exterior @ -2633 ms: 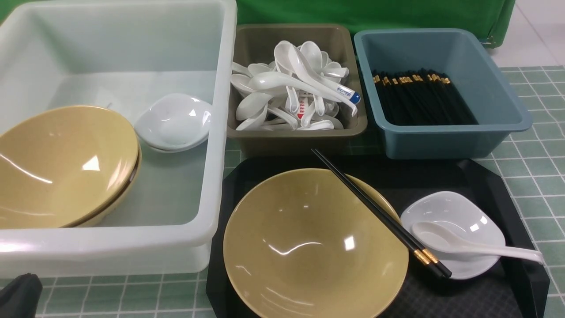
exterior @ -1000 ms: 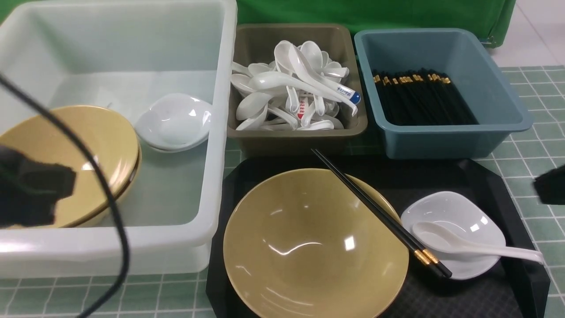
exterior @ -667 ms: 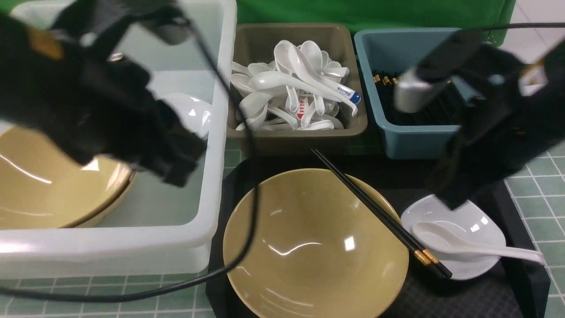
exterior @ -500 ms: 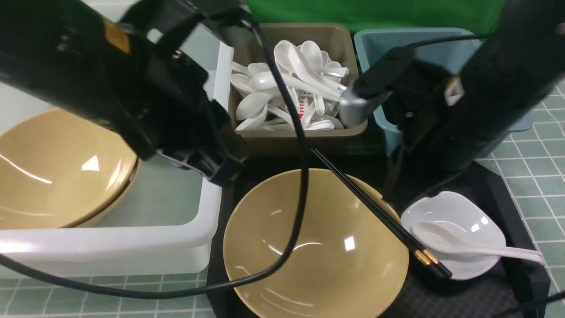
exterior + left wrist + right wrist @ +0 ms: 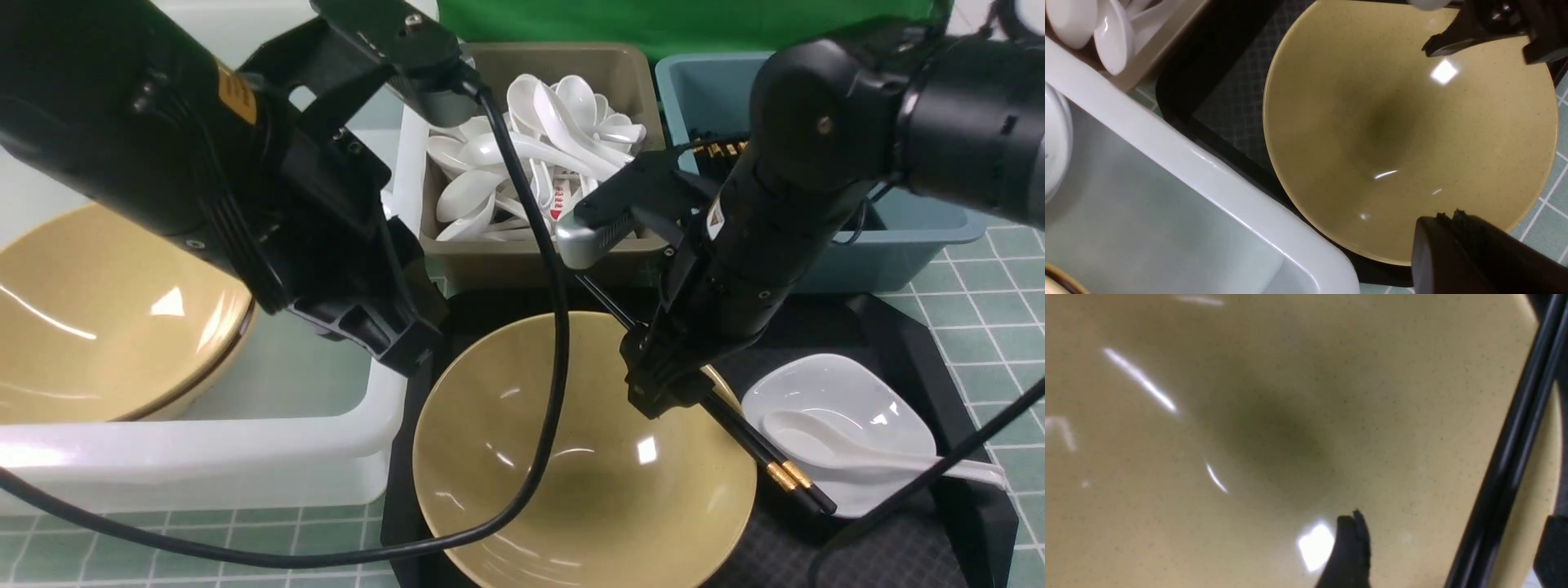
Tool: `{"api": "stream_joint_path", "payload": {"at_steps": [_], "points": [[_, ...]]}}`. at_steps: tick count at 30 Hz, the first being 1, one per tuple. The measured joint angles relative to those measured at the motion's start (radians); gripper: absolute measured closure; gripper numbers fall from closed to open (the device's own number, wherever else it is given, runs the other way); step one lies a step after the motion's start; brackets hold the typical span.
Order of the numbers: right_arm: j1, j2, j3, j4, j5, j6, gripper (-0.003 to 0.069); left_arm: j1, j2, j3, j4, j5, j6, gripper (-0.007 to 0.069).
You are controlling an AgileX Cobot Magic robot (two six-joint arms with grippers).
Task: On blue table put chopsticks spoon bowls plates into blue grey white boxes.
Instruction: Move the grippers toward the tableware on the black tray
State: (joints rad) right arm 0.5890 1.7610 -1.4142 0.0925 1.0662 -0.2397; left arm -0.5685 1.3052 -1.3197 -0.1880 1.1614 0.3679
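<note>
A mustard-tan bowl (image 5: 584, 465) sits on the black tray. Black chopsticks (image 5: 775, 465) with gold bands lie across its right rim. My right gripper (image 5: 665, 392) hangs over that rim; in the right wrist view it (image 5: 1453, 516) is open, with the chopsticks (image 5: 1506, 477) between its fingers. My left gripper (image 5: 400, 347) is over the bowl's left edge; in the left wrist view it (image 5: 1447, 216) is shut and empty above the bowl (image 5: 1404, 122). A white plate (image 5: 849, 392) holding the white spoon (image 5: 865, 459) lies right of the bowl.
The white box (image 5: 204, 465) holds stacked tan bowls (image 5: 106, 310) and a white dish (image 5: 1053, 139). The grey box (image 5: 522, 261) is full of white spoons. The blue box (image 5: 955, 229) holds chopsticks. The black tray (image 5: 898, 335) rests on the blue table (image 5: 996, 327).
Both arms have swung in from the sides over the tray. The right gripper has come down to the chopsticks on the bowl's rim. The tableware has not moved.
</note>
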Motion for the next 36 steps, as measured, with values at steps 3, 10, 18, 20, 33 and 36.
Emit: {"api": "stream_joint_path", "payload": {"at_steps": [3, 10, 18, 20, 33, 36], "points": [[0.0, 0.01, 0.0, 0.0, 0.0, 0.002, 0.0095, 0.0, 0.0, 0.0, 0.001, 0.0, 0.0, 0.0638], [0.001, 0.012, 0.0, 0.006, -0.002, 0.013, 0.0134, 0.0, 0.0, 0.0, 0.002, 0.001, 0.0, 0.0638], [0.001, 0.053, -0.001, 0.007, -0.002, 0.035, 0.0175, 0.0, 0.0, 0.0, 0.002, 0.003, 0.0, 0.0638], [0.001, 0.054, -0.001, 0.007, -0.002, 0.036, 0.0179, 0.0, 0.0, 0.0, 0.002, 0.003, 0.0, 0.0638], [0.001, 0.053, -0.002, 0.008, -0.014, 0.065, 0.051, 0.0, 0.0, 0.0, 0.002, 0.003, 0.0, 0.0638], [0.001, 0.053, -0.016, 0.008, -0.008, 0.072, 0.0503, 0.0, 0.0, 0.0, 0.002, -0.003, 0.0, 0.0638]]}}
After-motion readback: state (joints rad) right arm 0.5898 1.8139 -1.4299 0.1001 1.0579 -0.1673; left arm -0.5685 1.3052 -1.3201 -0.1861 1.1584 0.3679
